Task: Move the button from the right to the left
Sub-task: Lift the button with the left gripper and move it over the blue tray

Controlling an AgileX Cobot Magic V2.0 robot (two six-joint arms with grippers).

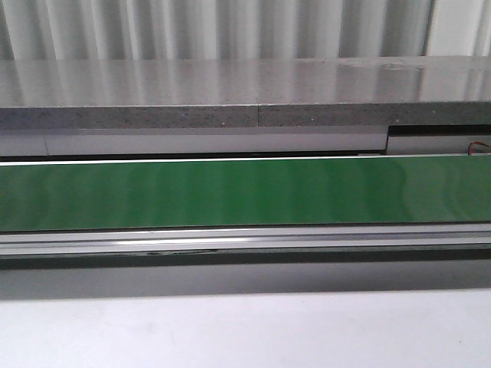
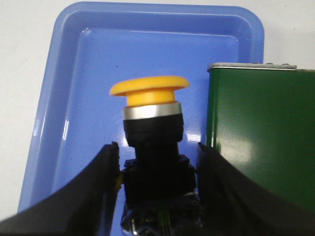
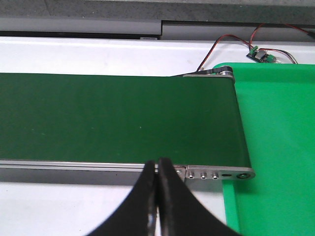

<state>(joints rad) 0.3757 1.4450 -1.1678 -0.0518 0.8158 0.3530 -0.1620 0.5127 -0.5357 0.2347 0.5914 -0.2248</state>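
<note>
Risking a drop outside the blue tray (image 2: pixel 64 98) if released too near the green conveyor belt (image 2: pixel 261 137) edge — or a topple, being top-heavy under that wide orange cap. Hanging over the tray, the button (image 2: pixel 152 142), gripped at its black body. Clamping on it from both sides, the left gripper (image 2: pixel 156 169), fingers only partly apart. Idling by the belt's far end — the right gripper (image 3: pixel 157 196), fingers pressed together, holding nothing.

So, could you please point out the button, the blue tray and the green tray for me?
button (image 2: pixel 148 88), left wrist view, on its orange cap.
blue tray (image 2: pixel 147 44), left wrist view, on its bare floor beyond the button.
green tray (image 3: pixel 275 137), right wrist view, on its flat surface beside the belt's end.
</note>
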